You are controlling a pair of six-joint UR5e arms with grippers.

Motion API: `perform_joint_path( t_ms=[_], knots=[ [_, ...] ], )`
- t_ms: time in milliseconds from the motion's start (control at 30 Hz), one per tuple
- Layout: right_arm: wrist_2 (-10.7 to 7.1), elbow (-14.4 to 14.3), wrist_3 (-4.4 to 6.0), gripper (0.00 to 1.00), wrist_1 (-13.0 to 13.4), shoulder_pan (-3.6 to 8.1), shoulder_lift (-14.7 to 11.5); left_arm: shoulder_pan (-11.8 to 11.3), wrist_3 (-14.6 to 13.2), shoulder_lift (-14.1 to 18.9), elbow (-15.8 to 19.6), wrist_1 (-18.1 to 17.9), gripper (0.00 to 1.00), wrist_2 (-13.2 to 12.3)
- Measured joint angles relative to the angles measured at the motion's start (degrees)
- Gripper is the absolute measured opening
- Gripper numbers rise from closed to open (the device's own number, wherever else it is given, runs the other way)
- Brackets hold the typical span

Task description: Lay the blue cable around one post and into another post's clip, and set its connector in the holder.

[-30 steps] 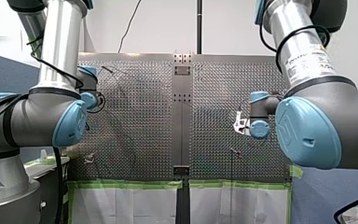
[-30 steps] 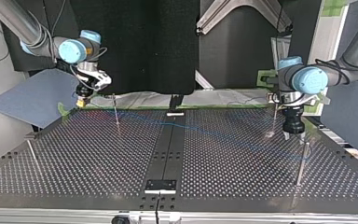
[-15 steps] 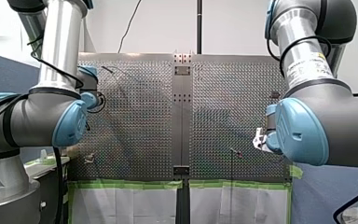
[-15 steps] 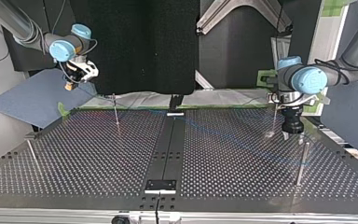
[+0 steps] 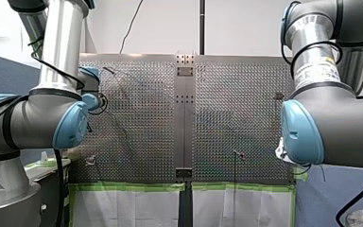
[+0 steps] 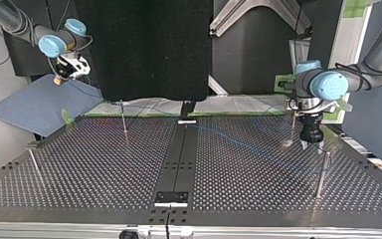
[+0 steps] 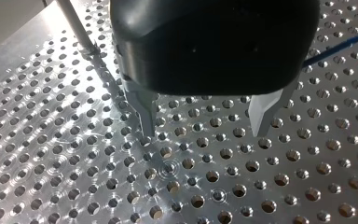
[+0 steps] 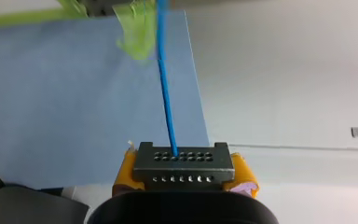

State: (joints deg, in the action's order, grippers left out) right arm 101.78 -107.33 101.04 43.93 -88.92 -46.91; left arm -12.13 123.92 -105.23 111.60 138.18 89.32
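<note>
My right gripper (image 8: 182, 173) is shut on the black connector (image 8: 182, 164), which sits between its yellow pads. The blue cable (image 8: 164, 88) runs straight ahead out of the connector. In the top view this gripper (image 6: 57, 79) hangs off the plate's far left corner, above a blue mat. From there the cable (image 6: 238, 143) trails thinly across the plate toward the view's right. My left gripper (image 6: 312, 144) stands low over the plate at the top view's right. It is open (image 7: 203, 126), with bare plate between the fingers and the cable (image 7: 335, 46) beside it.
Thin posts stand on the perforated plate (image 6: 123, 119) (image 6: 34, 164) (image 6: 321, 174) (image 6: 292, 129). A black holder (image 6: 170, 198) sits on the centre strip near the camera. The blue mat (image 6: 35, 104) and green tape (image 8: 135, 32) lie beyond the plate's edge.
My right gripper has carried the connector up and off the plate toward the top view's left, drawing the cable along. My left arm has stayed put.
</note>
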Motion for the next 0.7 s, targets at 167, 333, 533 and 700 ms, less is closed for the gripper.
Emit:
perform_joint_path(
  t_ms=[167,333,533,700],
  knots=[
    [-1.64,-0.03,-0.07,0.0,1.31,1.6,0.16,0.01,0.0,0.0,0.0,0.0,1.0,0.06],
    [-2.36,-0.05,-0.22,0.0,1.64,1.67,0.29,0.02,0.0,0.0,0.0,0.0,1.0,0.15],
    [-3.88,-0.06,-0.84,0.0,1.6,0.95,0.39,0.02,0.0,0.0,0.0,0.06,1.0,0.26],
    [-6.04,-0.06,-2.15,0.0,1.8,0.05,0.45,0.07,0.0,0.0,0.0,0.09,1.0,0.28]
  ],
)
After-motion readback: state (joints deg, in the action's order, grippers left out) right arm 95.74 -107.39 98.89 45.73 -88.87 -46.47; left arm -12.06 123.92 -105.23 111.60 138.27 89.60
